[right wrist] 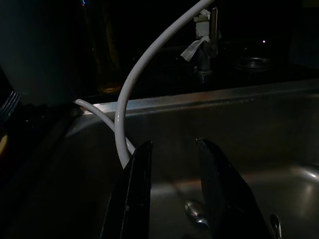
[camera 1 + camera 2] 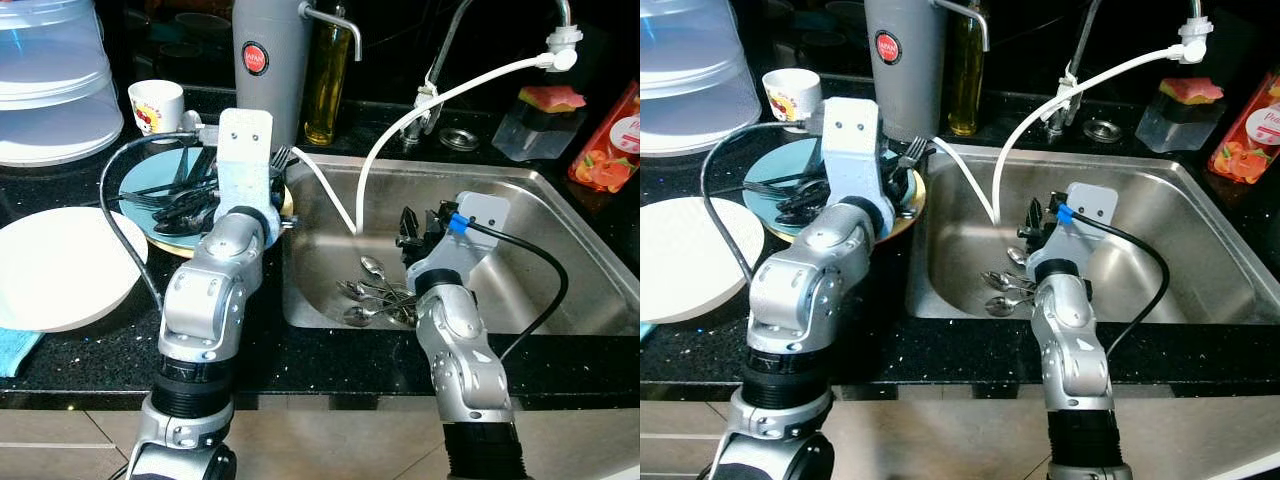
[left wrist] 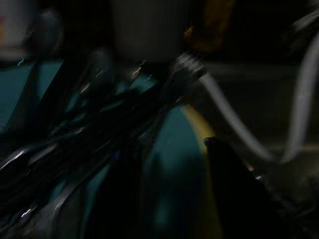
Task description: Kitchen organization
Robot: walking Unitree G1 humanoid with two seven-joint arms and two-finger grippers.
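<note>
looks like it's mid cutlery-sorting: the right gripper [image 1: 172,189] hangs over the sink [image 2: 560,215] with fingers apart and empty, well above the spoons [image 2: 375,292] on the sink floor, while the left gripper [image 2: 200,205] (can't tell its state) sits over the teal plate [image 2: 135,185] of cutlery left of the sink, so next it probably needs to drop down and pinch one spoon

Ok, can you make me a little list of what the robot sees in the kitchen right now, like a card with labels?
place: kitchen counter with a steel sink
in the sink: a pile of spoons and a white hose
left hand: over a blue plate holding dark forks and spoons
right hand: open, over the sink, well above the spoons
beside the blue plate: white plate, small cup
behind the sink: oil bottle, grey flask
</note>
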